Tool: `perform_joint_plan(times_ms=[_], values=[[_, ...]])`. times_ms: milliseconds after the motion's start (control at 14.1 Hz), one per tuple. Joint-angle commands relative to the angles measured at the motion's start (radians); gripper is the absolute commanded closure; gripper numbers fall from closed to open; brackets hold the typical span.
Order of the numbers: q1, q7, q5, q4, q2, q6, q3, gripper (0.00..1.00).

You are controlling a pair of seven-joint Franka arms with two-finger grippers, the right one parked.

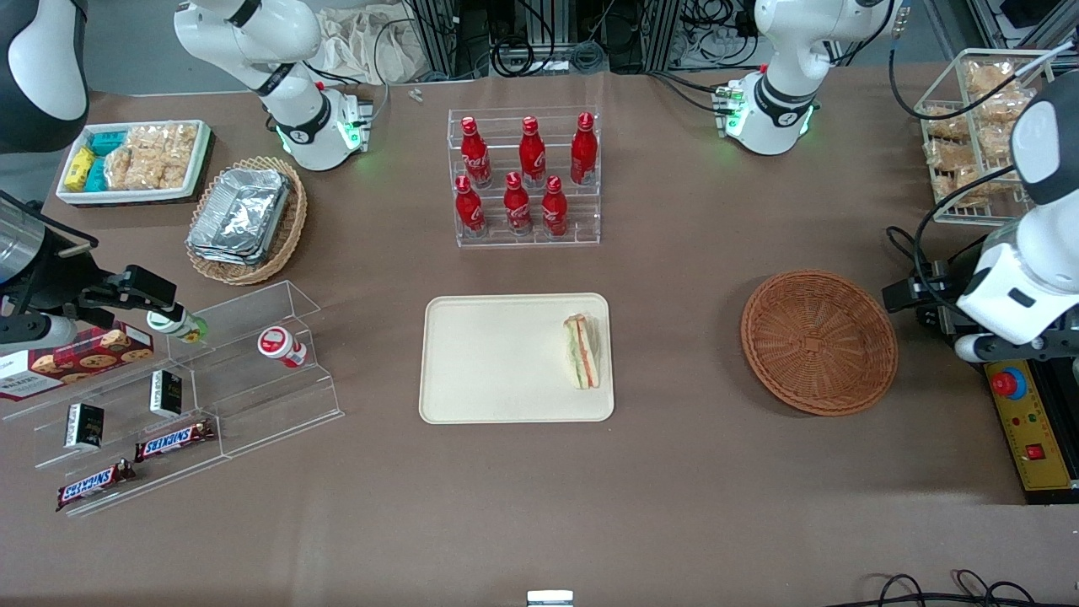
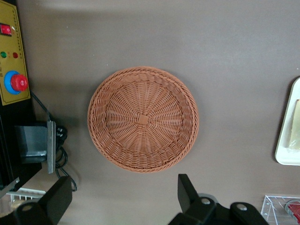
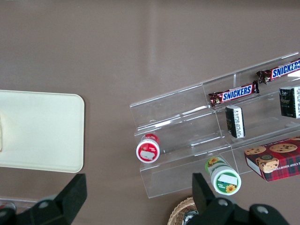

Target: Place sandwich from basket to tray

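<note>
The sandwich (image 1: 582,351), a small wedge with orange and green layers, lies on the cream tray (image 1: 497,362), near the tray's edge that faces the basket. Nothing is in the round reddish-brown basket (image 1: 818,341). My left gripper (image 1: 906,293) hangs above the table just beside the basket, toward the working arm's end, with nothing in it. In the left wrist view the gripper (image 2: 124,197) is open, its black fingers (image 2: 187,192) wide apart over bare table next to the basket (image 2: 143,119). An edge of the tray (image 2: 286,140) and a sliver of the sandwich (image 2: 295,131) show there too.
A rack of red bottles (image 1: 527,181) stands farther from the camera than the tray. A control box with a red button (image 1: 1024,421) sits beside the basket. An acrylic shelf with snacks (image 1: 194,396), a tan foil-tray basket (image 1: 244,219) and a white snack box (image 1: 135,160) lie toward the parked arm's end.
</note>
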Motion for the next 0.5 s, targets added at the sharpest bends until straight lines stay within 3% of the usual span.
perform_joint_plan(times_ms=[0, 142, 283, 425], values=[[-0.017, 0.022, -0.021, -0.058, -0.037, 0.066, 0.017, 0.0], [-0.008, 0.02, -0.021, -0.052, -0.029, 0.095, 0.009, 0.0], [0.065, 0.015, -0.016, -0.05, -0.029, 0.104, -0.076, 0.0], [0.079, 0.006, -0.011, -0.047, -0.029, 0.107, -0.099, 0.0]])
